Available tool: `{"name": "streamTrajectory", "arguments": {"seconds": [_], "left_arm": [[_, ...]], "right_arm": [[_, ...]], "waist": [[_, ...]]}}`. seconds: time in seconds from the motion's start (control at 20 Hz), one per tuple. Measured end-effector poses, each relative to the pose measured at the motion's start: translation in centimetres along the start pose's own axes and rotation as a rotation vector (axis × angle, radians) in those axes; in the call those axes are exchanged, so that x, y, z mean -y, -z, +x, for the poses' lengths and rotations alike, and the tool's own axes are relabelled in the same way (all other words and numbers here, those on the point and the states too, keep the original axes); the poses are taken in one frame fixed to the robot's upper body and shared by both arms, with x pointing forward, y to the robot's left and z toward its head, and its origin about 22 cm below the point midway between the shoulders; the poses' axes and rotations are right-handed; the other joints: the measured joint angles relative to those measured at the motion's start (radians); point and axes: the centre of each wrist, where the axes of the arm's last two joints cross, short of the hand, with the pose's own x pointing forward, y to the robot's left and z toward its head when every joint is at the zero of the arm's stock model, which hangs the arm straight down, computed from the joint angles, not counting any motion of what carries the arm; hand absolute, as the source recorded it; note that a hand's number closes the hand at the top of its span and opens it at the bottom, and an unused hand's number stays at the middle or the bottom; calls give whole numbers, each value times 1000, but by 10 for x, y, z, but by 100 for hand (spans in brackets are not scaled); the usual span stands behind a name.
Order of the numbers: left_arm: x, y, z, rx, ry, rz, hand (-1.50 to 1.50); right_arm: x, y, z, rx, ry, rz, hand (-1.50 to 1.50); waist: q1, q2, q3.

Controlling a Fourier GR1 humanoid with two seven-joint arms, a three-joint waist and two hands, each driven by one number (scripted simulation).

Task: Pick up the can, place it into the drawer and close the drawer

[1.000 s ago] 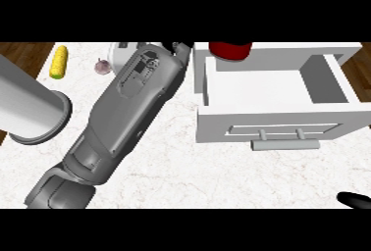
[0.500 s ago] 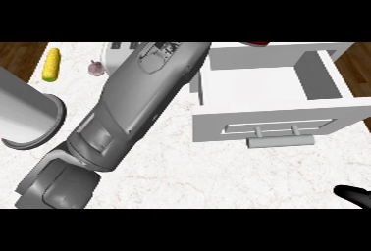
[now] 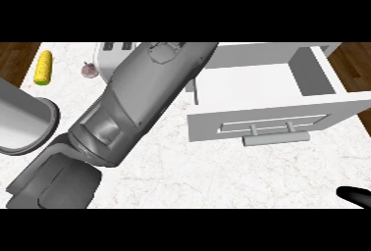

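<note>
1 second ago the can showed by the left hand; now both are past the top edge, so grasp unknown. Open drawer (image 3: 246, 83) has no can inside; right hand (image 3: 354, 195) grip unclear too.

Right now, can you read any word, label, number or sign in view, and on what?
None: no readable text anywhere.
The drawer front, the corn cob and the grey cylinder carry no markings.
The can is not in view.
</note>
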Motion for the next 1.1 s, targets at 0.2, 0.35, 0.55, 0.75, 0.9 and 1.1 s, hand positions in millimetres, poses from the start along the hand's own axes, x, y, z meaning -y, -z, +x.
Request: {"name": "streamTrajectory", "arguments": {"seconds": [0.2, 0.35, 0.55, 0.75, 0.9, 1.1], "left_arm": [[1, 2, -1, -2, 4, 60, -150], [0, 3, -5, 4, 12, 87, -150], [-2, 4, -11, 11, 5, 115, -150], [-1, 4, -7, 10, -22, 127, -150], [-2, 4, -7, 9, -49, 123, -150], [-1, 4, -2, 14, -90, 120, -150]], "right_arm": [[-1, 2, 1, 2, -4, 13, -150], [-5, 5, 4, 19, -17, 15, -150], [-5, 11, 7, 52, -80, 44, -150], [-9, 16, 10, 99, -154, 88, -150], [-14, 22, 9, 140, -239, 115, -150], [-27, 35, 5, 173, -366, 151, -150]], "waist": [[-12, 4, 0], [-13, 6, 0], [-19, 9, 0], [-19, 11, 0], [-10, 12, 0], [3, 14, 0]]}}
